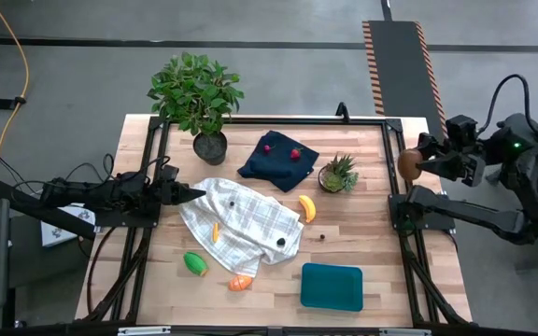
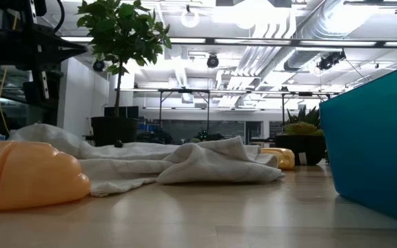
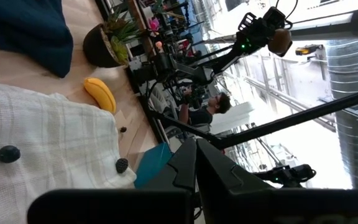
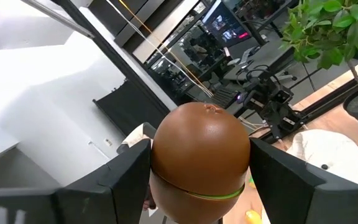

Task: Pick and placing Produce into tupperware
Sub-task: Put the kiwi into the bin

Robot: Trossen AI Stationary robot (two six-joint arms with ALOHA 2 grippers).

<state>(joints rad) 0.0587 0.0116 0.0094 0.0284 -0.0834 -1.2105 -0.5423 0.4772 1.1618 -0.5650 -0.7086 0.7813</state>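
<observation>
From above, I take the tupperware as my landmark, at the table's near edge. My right gripper sits well apart from it, beyond the table's right edge and farther back, clamped on the brown round one. To do this step well I judge I must swing the arm back over the table and down until the fruit hangs squarely above the teal box, then release low so it doesn't roll out. The left gripper waits closed, well to the tupperware's left, at the edge of the checked cloth. The banana lies just behind the tupperware; the orange piece and green piece lie to its left.

At table height, the tupperware's wall fills the right side, and only the left gripper shows.

My left wrist camera catches the banana and, far off, the held fruit.

My right wrist camera shows both fingers pressed against the brown fruit's sides: the hold looks centred and secure.
</observation>
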